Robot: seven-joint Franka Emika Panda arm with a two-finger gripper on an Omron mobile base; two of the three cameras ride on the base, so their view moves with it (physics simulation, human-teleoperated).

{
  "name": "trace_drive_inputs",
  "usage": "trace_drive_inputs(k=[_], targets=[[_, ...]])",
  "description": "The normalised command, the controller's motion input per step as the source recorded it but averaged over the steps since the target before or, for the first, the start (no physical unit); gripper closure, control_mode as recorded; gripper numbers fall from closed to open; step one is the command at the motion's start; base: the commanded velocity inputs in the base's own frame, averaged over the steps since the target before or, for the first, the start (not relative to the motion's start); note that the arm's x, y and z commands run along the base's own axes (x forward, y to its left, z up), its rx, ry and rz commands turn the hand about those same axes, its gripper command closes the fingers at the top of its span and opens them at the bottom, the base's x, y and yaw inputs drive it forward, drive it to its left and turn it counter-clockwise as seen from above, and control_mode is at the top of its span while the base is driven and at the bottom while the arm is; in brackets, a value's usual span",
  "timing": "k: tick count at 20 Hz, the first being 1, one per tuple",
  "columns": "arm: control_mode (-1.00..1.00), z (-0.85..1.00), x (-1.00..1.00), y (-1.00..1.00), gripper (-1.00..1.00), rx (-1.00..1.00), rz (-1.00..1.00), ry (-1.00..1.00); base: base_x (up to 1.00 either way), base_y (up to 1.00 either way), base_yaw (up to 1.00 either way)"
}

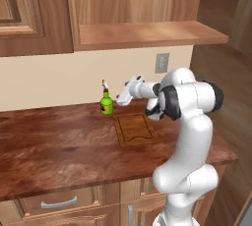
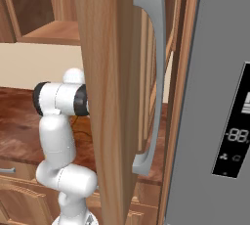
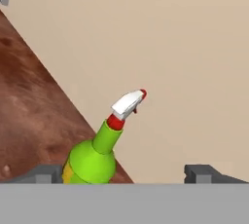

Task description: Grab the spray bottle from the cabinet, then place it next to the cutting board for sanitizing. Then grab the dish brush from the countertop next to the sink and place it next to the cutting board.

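base views flank arm [image 1: 189, 136], hand view close

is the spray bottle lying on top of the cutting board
No, the spray bottle stands upright on the countertop just beyond the cutting board's far left corner, not on it.

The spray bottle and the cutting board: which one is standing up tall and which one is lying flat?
The green spray bottle stands upright on the countertop, white nozzle on top. The brown cutting board lies flat beside it, nearer the counter's front edge.

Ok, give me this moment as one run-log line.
spray bottle: upright on countertop, beside cutting board | gripper: open, at bottle | dish brush: not yet fetched
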Motion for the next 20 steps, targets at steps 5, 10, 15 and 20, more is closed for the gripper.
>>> trace_drive_inputs(k=[5,10,15,20], targets=[[-1.0,0.34,-0.94,-0.03,-1.0,0.03,0.0,-0.16,0.0,0.0,0.0],[-1.0,0.73,-0.95,-0.14,-1.0,0.1,-0.01,-0.08,0.0,0.0,0.0],[-1.0,0.72,-0.77,-0.23,-1.0,0.12,-0.03,0.0,0.0,0.0,0.0],[-1.0,0.78,-0.63,-0.22,-1.0,0.11,-0.03,0.08,0.0,0.0,0.0]])
